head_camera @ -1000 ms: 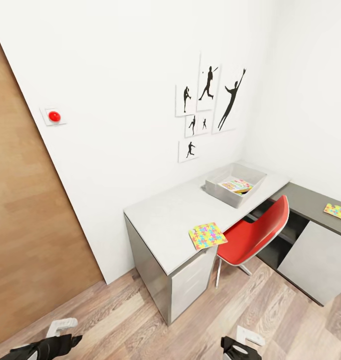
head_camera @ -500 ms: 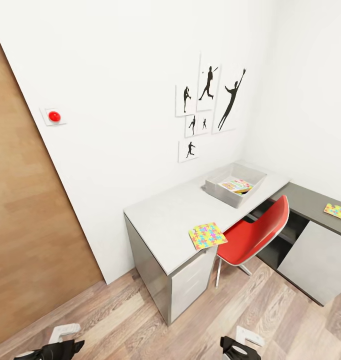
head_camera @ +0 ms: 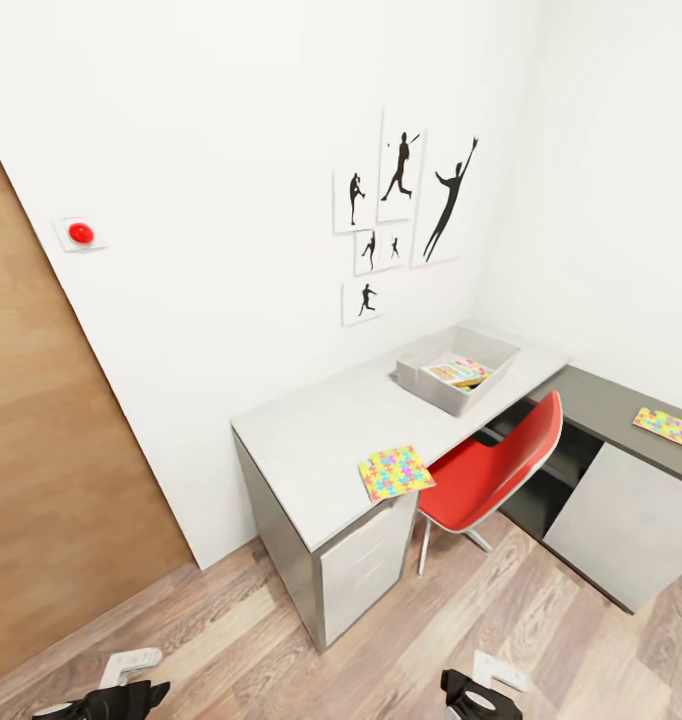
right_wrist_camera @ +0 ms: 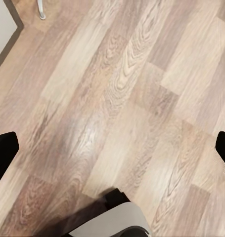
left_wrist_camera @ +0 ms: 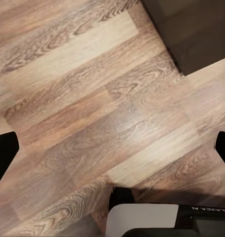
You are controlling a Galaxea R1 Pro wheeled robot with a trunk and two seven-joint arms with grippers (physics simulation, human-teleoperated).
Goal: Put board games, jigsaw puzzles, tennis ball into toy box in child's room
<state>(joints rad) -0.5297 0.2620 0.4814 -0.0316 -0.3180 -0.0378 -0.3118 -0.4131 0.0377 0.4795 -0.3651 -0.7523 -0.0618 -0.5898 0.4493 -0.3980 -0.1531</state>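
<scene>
The toy box [head_camera: 433,391] stands at the far end of the table [head_camera: 311,435], near the wall. A colourful board game [head_camera: 458,373] lies inside it. One jigsaw puzzle [head_camera: 395,472] rests at the table's near edge, above the drawers. Another jigsaw puzzle [head_camera: 669,429] lies on the lower dark grey section. Both arms hang low over the wood floor, well short of the table. My left gripper [left_wrist_camera: 112,153] and right gripper [right_wrist_camera: 112,153] are open, with only floor between their fingers. The tennis ball and the bed are out of view.
A red chair [head_camera: 493,468] is tucked under the table beside the white drawers [head_camera: 366,570]. A wooden door [head_camera: 41,450] fills the left side, with a red button [head_camera: 80,233] next to it. Baseball silhouette pictures [head_camera: 396,215] hang above the table.
The whole picture has slid a little to the left, so the camera has moved. The left arm has dropped slightly at the bottom edge. Nothing on the table has moved.
</scene>
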